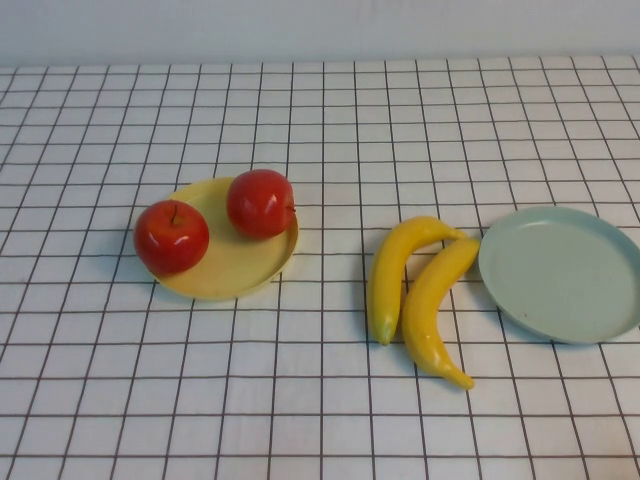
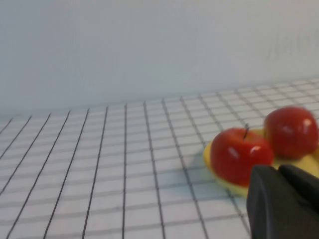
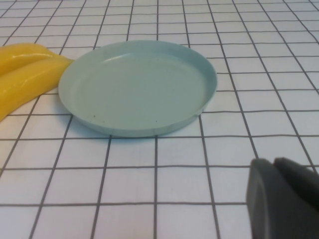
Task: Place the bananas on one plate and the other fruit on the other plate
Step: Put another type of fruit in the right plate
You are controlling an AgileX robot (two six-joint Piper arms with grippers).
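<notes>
- Two red apples [image 1: 171, 237] [image 1: 260, 203] are sitting on the yellow plate [image 1: 228, 272] at the left side of the table; one is resting over the plate's left rim, the other is lying at its far edge.
- Two bananas [image 1: 392, 270] [image 1: 436, 308] are lying side by side on the checked tablecloth [image 1: 320, 420], between the two plates (they are touching each other along their length).
- The far ends of the bananas are reaching the left rim of the teal plate [image 1: 560, 272], which is standing at the right with nothing on it.
- The left gripper [image 2: 284, 204] is showing only as a dark shape in its own wrist view, just beside the yellow plate and the nearer apple; its fingers are shut on nothing.
- The right gripper [image 3: 284, 199] is appearing the same way in the right wrist view, near the teal plate but apart from it; it is also shut on nothing.
</notes>
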